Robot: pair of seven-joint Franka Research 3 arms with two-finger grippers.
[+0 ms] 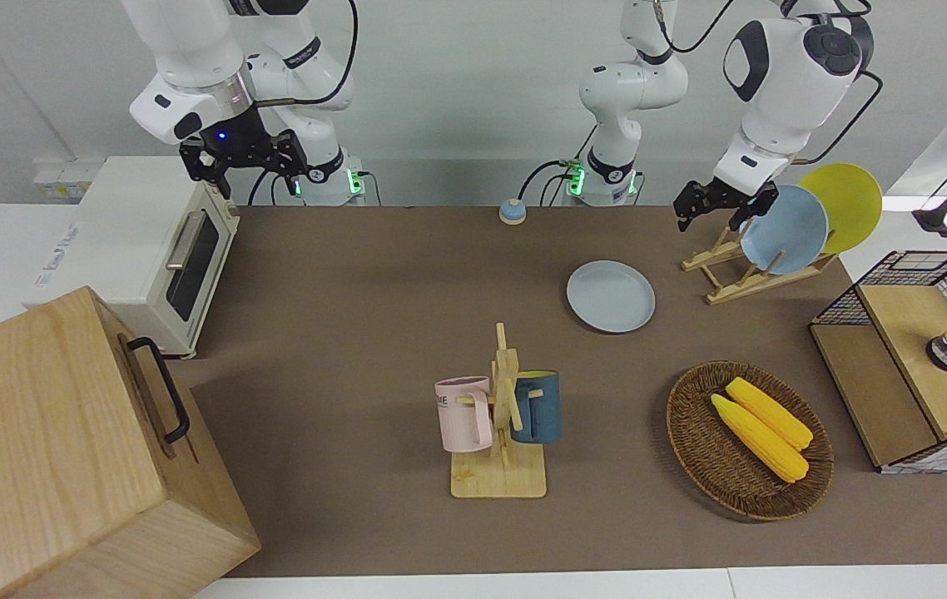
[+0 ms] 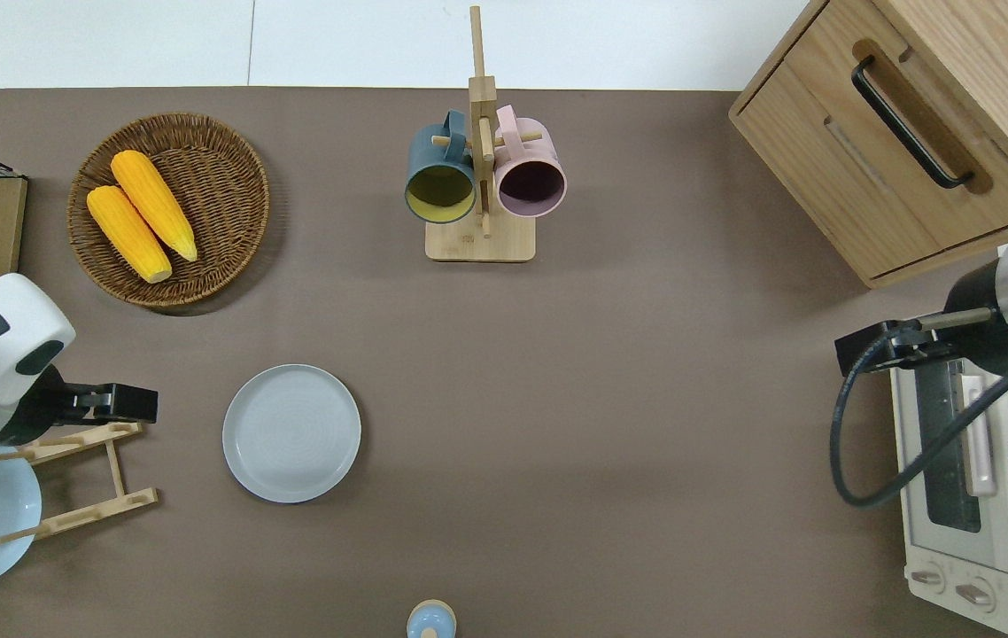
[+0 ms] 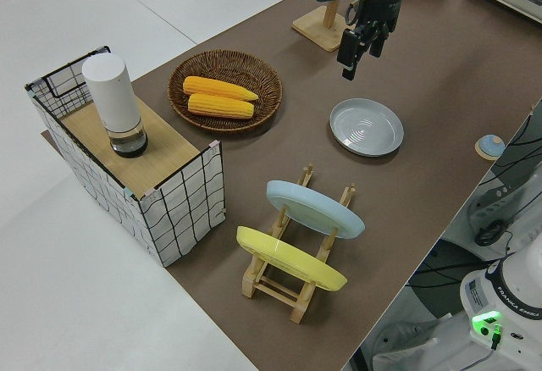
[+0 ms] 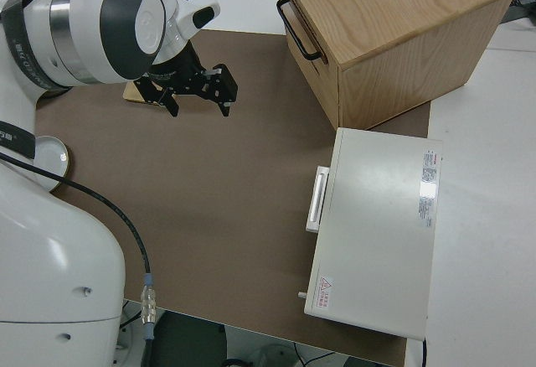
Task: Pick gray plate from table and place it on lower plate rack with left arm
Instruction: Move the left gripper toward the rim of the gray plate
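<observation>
The gray plate (image 1: 611,295) (image 2: 291,433) (image 3: 366,127) lies flat on the brown table (image 1: 357,333). The light-wood plate rack (image 1: 740,279) (image 2: 42,452) stands beside it, toward the left arm's end. A light blue plate (image 1: 785,229) and a yellow plate (image 1: 844,204) lean in the rack; its lower pegs toward the gray plate are bare. My left gripper (image 1: 719,208) (image 2: 127,403) (image 3: 360,49) hangs open and empty over the rack's bare end, beside the gray plate and apart from it. The right arm is parked, its gripper (image 1: 245,162) (image 4: 197,95) open.
A wicker basket (image 1: 694,449) with two corn cobs and a wire crate (image 1: 906,366) stand toward the left arm's end. A mug tree (image 1: 507,399) with two mugs stands mid-table. A toaster oven (image 1: 141,241) and wooden cabinet (image 1: 49,441) fill the right arm's end. A small bell (image 1: 512,211) is near the robots.
</observation>
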